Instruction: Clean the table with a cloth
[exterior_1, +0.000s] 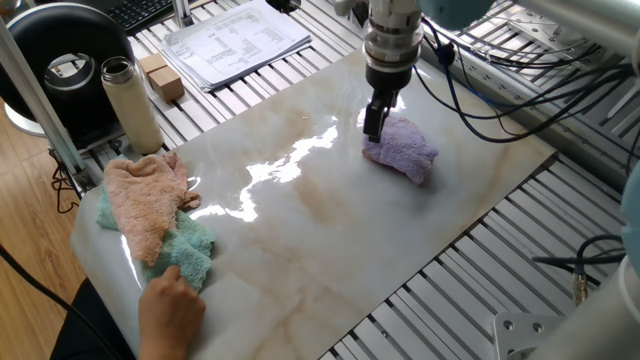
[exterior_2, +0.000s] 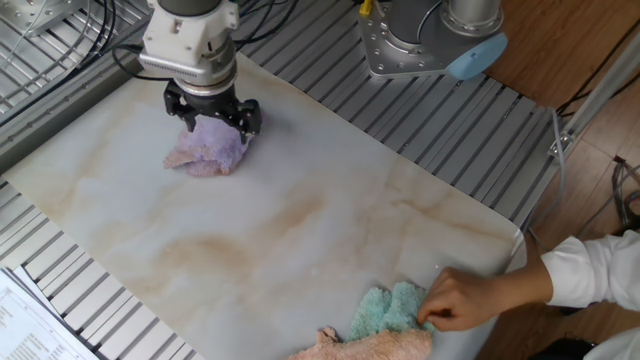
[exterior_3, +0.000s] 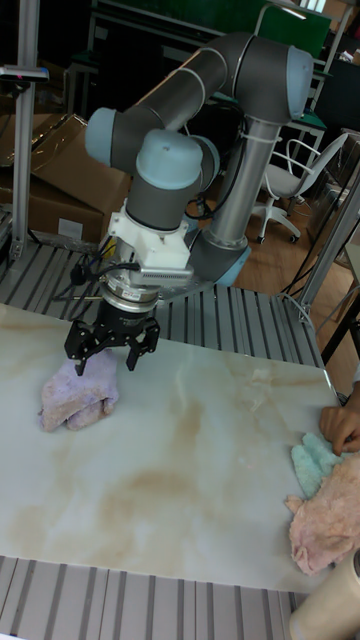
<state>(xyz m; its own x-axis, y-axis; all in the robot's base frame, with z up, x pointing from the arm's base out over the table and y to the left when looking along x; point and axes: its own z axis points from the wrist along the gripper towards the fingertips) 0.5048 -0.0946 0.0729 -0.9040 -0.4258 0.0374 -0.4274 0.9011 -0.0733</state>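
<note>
Marble table (exterior_1: 330, 230) carries three terry cloths: one lavender cloth (exterior_1: 402, 148) toward 2 o'clock, plus one peach cloth (exterior_1: 145, 200) on one teal cloth (exterior_1: 190, 248) at 8 o'clock, with somebody's hand (exterior_1: 170, 308) there. Gripper (exterior_2: 212, 112) is spread open over the lavender one, gripping nothing yet, so I'd sink it deeper into the fluffy middle before pinching.

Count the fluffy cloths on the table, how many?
3: the purple cloth under the gripper; the peach cloth overlapping the teal cloth at the person's hand.

Noted cardboard boxes (exterior_3: 45, 175) well behind the jaws, a white office chair (exterior_3: 288, 180) behind and rightward, on wooden floor (exterior_3: 268, 262).
</note>
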